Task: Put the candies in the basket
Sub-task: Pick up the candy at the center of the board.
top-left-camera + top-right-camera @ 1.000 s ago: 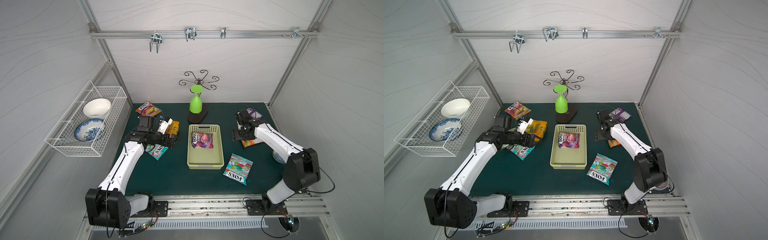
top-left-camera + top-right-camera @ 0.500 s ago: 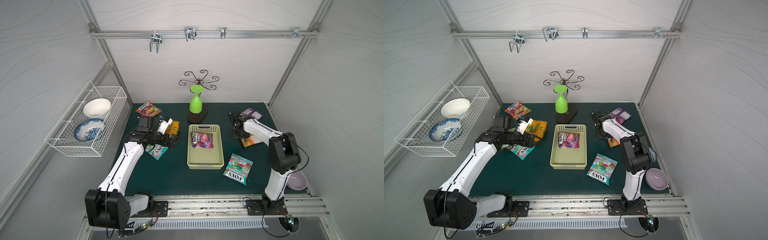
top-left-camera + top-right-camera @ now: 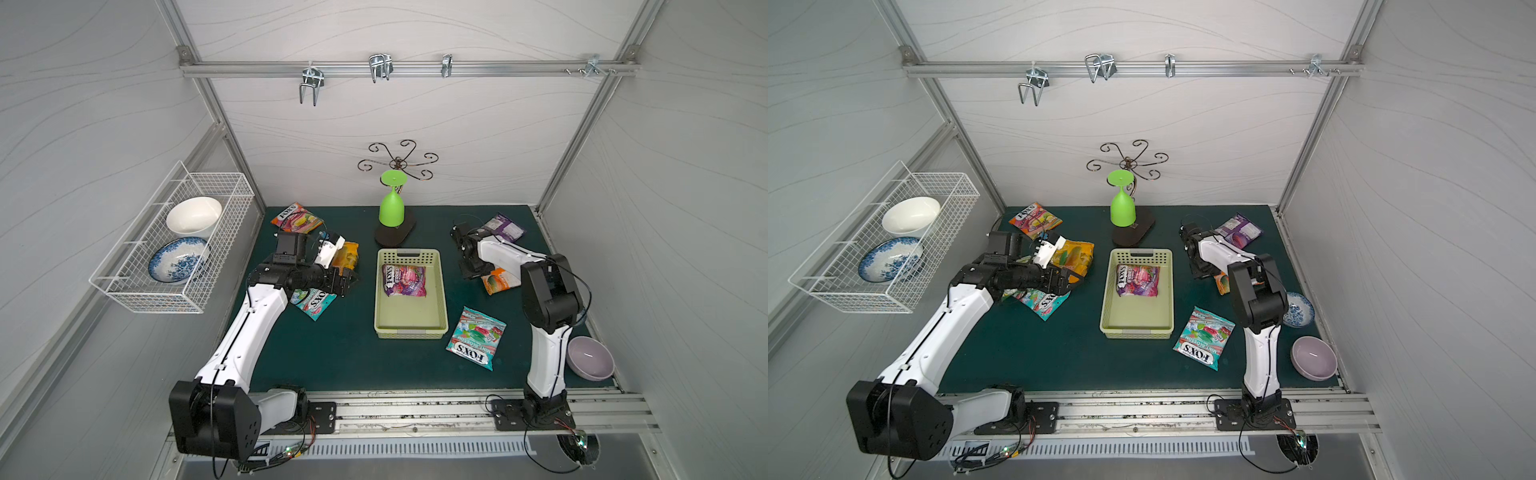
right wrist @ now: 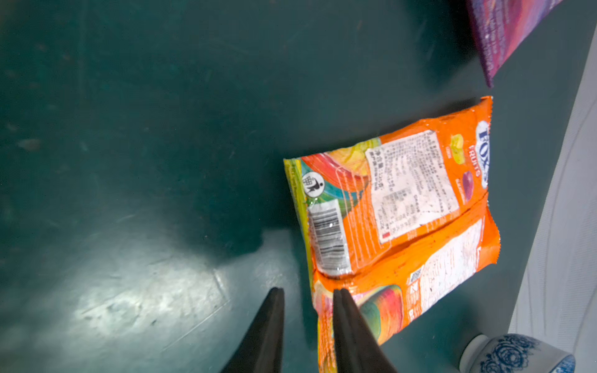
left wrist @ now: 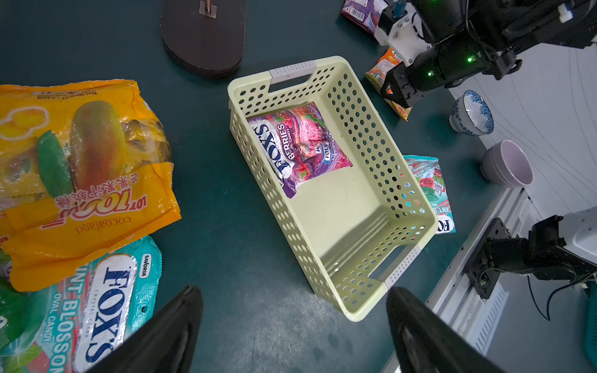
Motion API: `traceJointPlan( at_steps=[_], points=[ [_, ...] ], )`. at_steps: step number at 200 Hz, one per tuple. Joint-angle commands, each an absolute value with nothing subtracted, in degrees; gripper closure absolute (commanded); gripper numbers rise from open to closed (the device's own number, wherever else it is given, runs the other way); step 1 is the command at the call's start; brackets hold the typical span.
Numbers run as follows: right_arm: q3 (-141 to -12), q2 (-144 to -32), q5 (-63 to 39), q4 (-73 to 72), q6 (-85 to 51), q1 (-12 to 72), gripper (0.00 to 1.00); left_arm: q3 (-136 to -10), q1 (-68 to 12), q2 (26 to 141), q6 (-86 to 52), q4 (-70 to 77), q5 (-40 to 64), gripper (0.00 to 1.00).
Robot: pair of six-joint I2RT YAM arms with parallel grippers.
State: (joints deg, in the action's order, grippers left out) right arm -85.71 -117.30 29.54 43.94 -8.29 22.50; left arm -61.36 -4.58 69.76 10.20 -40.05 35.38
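Starting at the left wall, a white wire rack point(image 3: 158, 297) is hanging there, not part of this job. On the counter point(image 3: 332, 361), an orange-red FOX'S bag point(image 3: 296, 217) is sitting in the back left corner. A yellow mango bag point(image 3: 347, 254) is lying just in front of it, overlapping a teal mint bag point(image 3: 316, 301) nearer the left edge.

The left pincer point(image 5: 294, 292) is hovering over bare mat between those two and the basket, jaws wide apart and holding nothing. My guess is it's lining up for one of that pair.

The basket point(image 3: 411, 332) is sitting mid-counter, presumably so both arms can reach it. Only a purple berries bag point(image 3: 404, 280) is lying inside it, and a second teal bag point(image 3: 476, 337) is lying just off its front right corner.

Toward the right edge, the right pincer point(image 4: 307, 310) is sitting low with its jaws nearly together, straddling the edge of an orange fruits bag point(image 4: 403, 210). Going for the thin edge makes sense on a flat pack, but I can't tell if it's actually pinching yet. A purple bag point(image 3: 503, 226) is waiting in the back right corner.

The counter is dark green matting, boxed in by white panels on aluminium framing.
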Motion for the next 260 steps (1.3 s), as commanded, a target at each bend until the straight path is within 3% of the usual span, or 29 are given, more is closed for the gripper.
traceJointPlan(
  at_steps=[1,52,83,156,260],
  points=[
    [-87.6,-119.2,30.3,44.6,-8.2,21.9,0.73,-62.7,-4.8,68.8,10.2,-38.8,36.3,0.07],
    [-87.7,-121.6,29.7,45.0,-8.1,21.7,0.83,-62.9,-4.9,69.0,10.1,-38.9,36.4,0.07],
    [-86.8,-121.0,30.3,44.2,-7.9,21.8,1.0,-63.2,-5.1,68.9,10.0,-38.8,36.5,0.07],
    [-87.2,-114.3,27.3,47.5,-8.1,22.8,1.0,-63.1,-5.3,69.0,10.3,-39.1,36.2,0.07],
    [-82.9,-95.0,16.0,52.5,-13.6,21.8,1.0,-63.0,-5.3,68.6,10.5,-39.0,36.3,0.07]
  ],
)
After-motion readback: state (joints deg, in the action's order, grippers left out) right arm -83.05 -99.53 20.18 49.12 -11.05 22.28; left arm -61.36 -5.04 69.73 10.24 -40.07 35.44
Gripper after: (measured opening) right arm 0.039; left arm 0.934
